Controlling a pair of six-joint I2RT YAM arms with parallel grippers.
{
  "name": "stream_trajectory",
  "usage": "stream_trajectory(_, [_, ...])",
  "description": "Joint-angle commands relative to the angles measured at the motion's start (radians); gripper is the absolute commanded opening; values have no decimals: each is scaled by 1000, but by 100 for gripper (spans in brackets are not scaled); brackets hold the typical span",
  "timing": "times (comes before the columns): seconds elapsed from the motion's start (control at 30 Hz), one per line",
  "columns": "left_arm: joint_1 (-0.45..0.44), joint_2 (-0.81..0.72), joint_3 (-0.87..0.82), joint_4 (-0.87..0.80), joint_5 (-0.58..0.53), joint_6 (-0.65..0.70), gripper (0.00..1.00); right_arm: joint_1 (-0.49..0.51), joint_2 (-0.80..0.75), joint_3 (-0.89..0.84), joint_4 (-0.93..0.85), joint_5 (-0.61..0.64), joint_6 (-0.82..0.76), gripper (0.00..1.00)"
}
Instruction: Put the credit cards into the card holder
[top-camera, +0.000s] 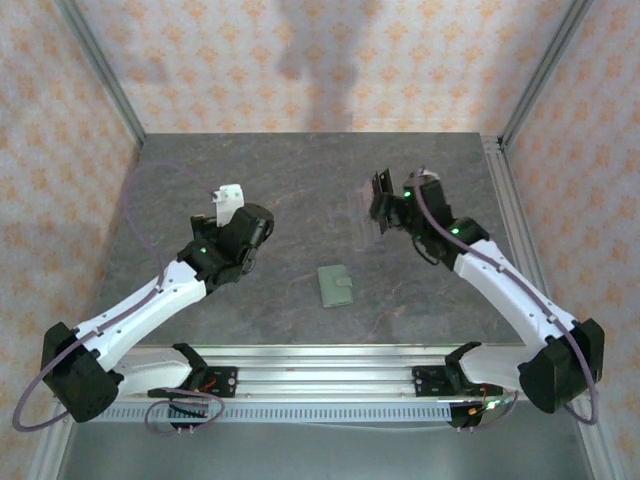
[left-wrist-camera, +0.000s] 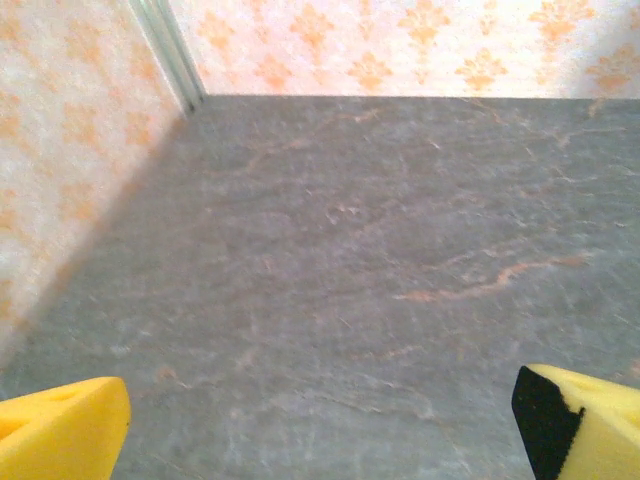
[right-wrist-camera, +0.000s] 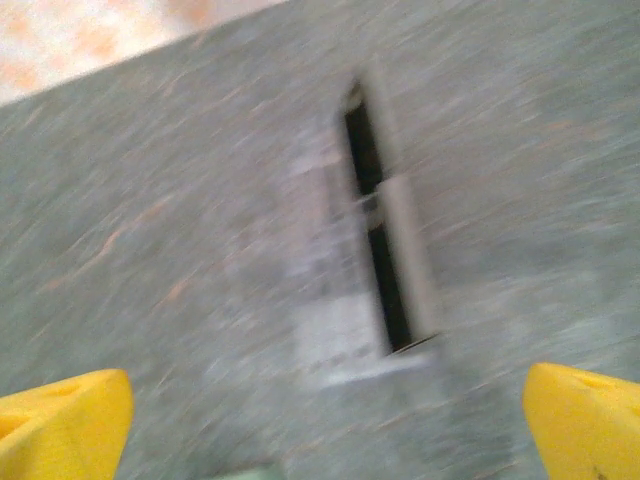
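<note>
The sage-green, rectangular card holder (top-camera: 336, 286) is seen lying flat mid-table on the grey veined table (top-camera: 300, 170). Thin credit cards (right-wrist-camera: 365, 270), pale grey and black, are caught blurred just ahead of the right tool (right-wrist-camera: 320, 425), its yellow fingers spread wide. The left tool (left-wrist-camera: 320, 430) is likewise held apart.

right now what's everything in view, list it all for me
wallet: one, sage green, closed, middle of the table between the two arms
cards: end-to-end row, count unclear through blur, grey with black showing, upright in a clear stand beyond and to the right of the wallet
table: one, dark grey stone look, under everything
walls: pale with orange pattern, around the table on three sides
left gripper: one, yellow fingers, open, over bare table left of the wallet
right gripper: one, yellow fingers, open, over the cards
</note>
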Motion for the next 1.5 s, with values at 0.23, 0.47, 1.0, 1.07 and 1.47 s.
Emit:
stream_trajectory(0.23, [232, -55, -155, 319, 78, 239, 100, -347, -52, -187, 204, 95, -28, 99])
stream_trajectory(0.47, [398, -94, -358, 549, 246, 314, 100, -392, 50, -320, 416, 182, -93, 99])
stream_trajectory(1.0, [488, 209, -505, 1060, 450, 413, 100, -399, 202, -578, 1020, 77, -371, 100])
stream_trajectory(1.07, [497, 278, -492, 1103, 508, 418, 100, -402, 207, -611, 1122, 35, -400, 100])
stream_trajectory(1.47, [563, 344, -514, 1189, 634, 386, 100, -430, 356, -648, 1325, -39, -372, 100])
